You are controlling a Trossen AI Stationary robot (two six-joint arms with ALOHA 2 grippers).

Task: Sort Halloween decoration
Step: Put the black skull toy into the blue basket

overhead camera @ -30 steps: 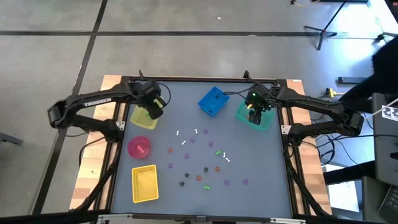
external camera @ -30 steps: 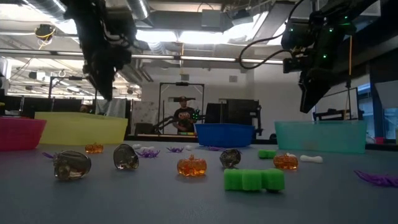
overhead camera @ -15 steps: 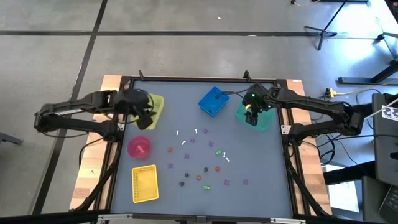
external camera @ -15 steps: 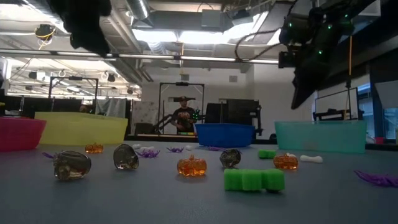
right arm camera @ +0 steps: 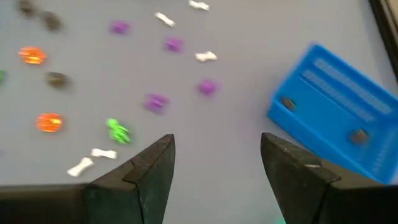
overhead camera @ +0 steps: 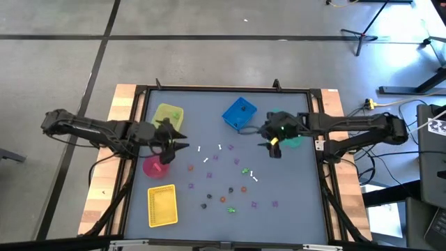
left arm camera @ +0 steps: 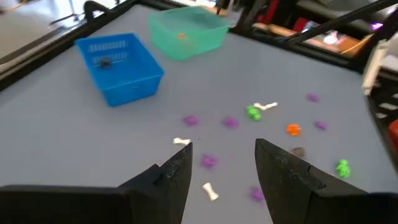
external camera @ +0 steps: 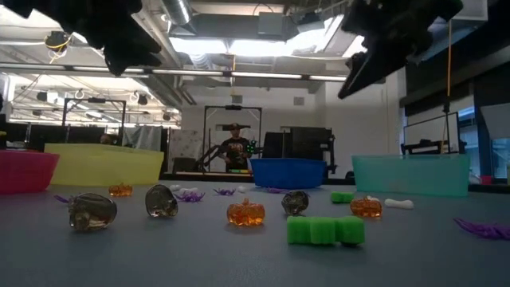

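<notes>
Bright plastic on my blue-grey tabletop (overhead camera: 293, 181)

My fingers (left arm camera: 177, 174) are dark, nearly black. The trinkets (overhead camera: 226, 178) are purple, orange, green, white and dark. The blue basket (overhead camera: 239, 114) has slotted walls; the yellow tray (overhead camera: 162, 205) shows a fine grid. The yellow-green bin (overhead camera: 167, 114), pink bowl (overhead camera: 157, 167) and teal bin (left arm camera: 186, 34) are plain. The tabletop's frame is black, over pale wood.

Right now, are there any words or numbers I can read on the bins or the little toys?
None can be read.
The blue plastic basket, the teal plastic tub and the small orange plastic pumpkin show no text.
A black-and-white patterned tag at the table's right is too small to read.
</notes>
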